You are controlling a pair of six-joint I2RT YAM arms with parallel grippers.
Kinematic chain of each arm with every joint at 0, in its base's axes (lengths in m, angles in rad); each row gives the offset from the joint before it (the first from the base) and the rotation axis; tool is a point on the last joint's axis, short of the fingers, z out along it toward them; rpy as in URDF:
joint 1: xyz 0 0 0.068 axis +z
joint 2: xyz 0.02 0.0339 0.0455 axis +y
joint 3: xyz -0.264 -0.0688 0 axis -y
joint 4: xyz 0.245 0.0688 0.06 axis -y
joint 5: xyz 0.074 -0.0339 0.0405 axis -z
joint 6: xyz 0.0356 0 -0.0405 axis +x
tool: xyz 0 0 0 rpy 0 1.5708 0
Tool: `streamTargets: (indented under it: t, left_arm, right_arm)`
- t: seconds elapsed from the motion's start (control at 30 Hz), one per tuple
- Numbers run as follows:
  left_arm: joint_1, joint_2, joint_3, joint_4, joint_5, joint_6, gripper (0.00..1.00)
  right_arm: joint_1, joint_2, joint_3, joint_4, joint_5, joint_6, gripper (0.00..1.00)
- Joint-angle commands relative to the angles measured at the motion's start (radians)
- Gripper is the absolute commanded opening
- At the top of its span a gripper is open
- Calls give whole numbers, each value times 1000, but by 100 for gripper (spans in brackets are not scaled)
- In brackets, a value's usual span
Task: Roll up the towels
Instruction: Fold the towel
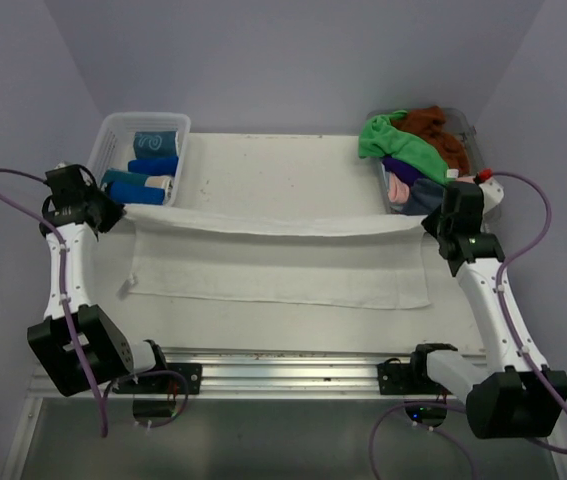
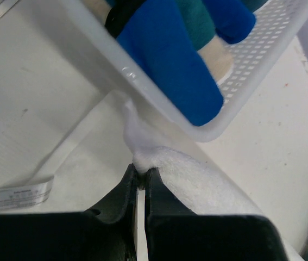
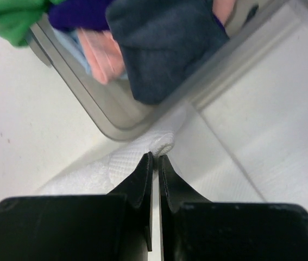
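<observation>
Slotted white basket (image 1: 143,117) back left, clear tub (image 1: 475,135) back right, table (image 1: 283,170)

Top cam sits high behind the arm bases, looking down on the whole table (image 1: 283,165). Wrist cams look out along the left gripper (image 2: 141,176) and right gripper (image 3: 155,160), super close on white towel (image 1: 283,275) corners the overhead also catches.

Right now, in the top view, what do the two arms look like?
Both the left arm and right arm have white links between black joint housings. A purple cable loops beside each. The jaws are flat black blades. A small red part sits near the right wrist.
</observation>
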Motion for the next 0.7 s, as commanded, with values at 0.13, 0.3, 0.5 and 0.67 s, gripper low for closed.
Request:
streamTargets:
  t: [0.13, 0.3, 0.5, 0.67]
  left_arm:
    - [46, -81, -209, -31, -44, -45, 0]
    - [66, -109, -297, -40, -2, -50, 0]
    - [75, -118, -294, -62, -5, -43, 0]
    - [97, -144, -231, -106, -56, -20, 0]
  right_arm:
    - [-7, -118, -231, -80, -142, 125, 0]
    - [-7, -140, -268, -154, -124, 138, 0]
    - [-7, -205, -236, -209, -50, 124, 0]
    - [-7, -242, -202, -258, 2, 110, 0]
